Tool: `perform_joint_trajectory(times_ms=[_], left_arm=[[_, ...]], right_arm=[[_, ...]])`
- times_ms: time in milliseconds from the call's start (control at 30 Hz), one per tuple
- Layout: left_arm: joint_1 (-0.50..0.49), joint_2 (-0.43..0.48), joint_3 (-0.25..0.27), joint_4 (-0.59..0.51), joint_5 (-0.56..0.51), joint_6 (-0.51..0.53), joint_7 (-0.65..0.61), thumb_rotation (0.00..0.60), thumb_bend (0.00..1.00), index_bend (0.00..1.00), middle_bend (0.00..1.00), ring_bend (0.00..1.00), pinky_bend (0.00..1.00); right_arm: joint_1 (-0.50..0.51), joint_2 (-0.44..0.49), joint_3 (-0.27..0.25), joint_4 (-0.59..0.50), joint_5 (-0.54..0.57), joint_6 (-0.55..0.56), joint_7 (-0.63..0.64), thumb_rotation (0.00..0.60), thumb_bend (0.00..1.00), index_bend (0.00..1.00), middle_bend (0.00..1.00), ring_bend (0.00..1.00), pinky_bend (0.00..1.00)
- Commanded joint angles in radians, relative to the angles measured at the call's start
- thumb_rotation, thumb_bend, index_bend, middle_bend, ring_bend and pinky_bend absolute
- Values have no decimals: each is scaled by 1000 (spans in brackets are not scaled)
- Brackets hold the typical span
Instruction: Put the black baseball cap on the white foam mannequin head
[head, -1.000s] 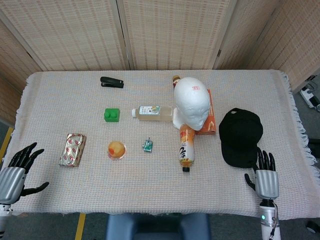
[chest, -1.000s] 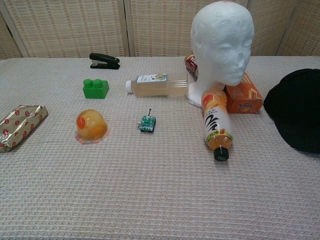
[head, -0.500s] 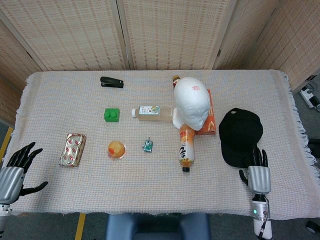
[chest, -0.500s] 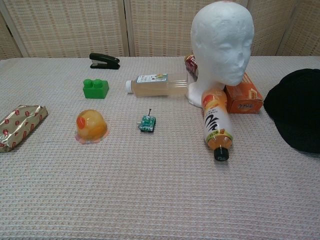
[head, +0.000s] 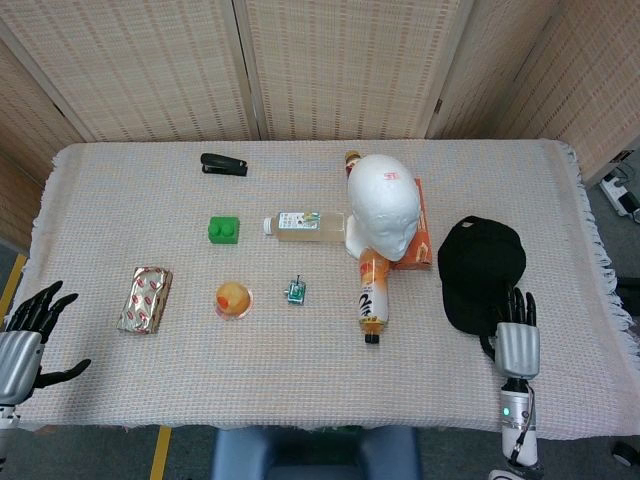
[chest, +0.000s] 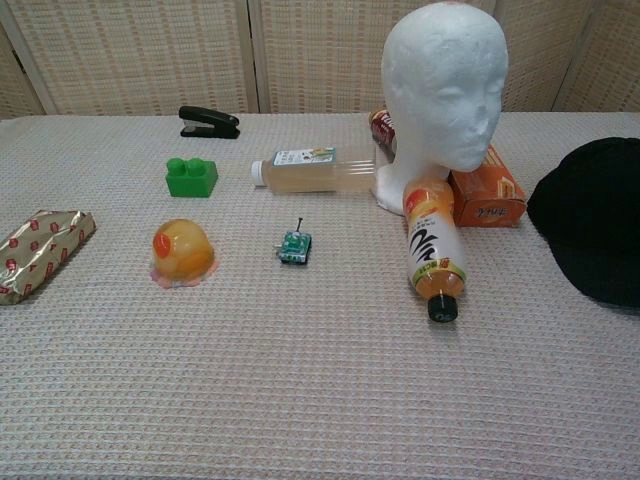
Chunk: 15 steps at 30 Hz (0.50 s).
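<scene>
I see the cloth-covered worktop (head: 300, 400) carrying the black cap (head: 481, 272) just beyond my right hand (head: 517, 345) — further left the foam head (head: 382, 205), two bottles, stapler (head: 223, 164), green block (head: 225, 230) — foil packet (head: 146, 299) nearest my left hand (head: 22, 350).

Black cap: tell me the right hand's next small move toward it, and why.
Probably ease the right hand a little further forward and close its fingers on the near edge of the black cap. The hand sits at that edge with fingers apart, holding nothing, the cap lies flat on the table, and the mannequin head is bare.
</scene>
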<state>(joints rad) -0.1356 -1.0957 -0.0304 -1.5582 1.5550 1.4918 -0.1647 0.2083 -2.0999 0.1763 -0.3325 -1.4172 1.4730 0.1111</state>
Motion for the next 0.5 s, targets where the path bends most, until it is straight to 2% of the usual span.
perform_joint_trajectory(times_ms=[33,300,500], left_arm=[[-1,-1,-2,1,-4,-3,3,600,159,170,46,6,139],[-3,-9,-7,6,-19,-12,19,600,158,170,47,5,139],[1,-10,-10,6,-19,-4,24,600,159,170,48,6,139]], right_arm=[[12,-9,6,15,7,-13,4,600,280,415,0,0,0],[38,-26,23,42,24,-26,40,600,306,432,2,0,0],[50,-23,45,42,39,4,91,600,355,549,68,0,0]])
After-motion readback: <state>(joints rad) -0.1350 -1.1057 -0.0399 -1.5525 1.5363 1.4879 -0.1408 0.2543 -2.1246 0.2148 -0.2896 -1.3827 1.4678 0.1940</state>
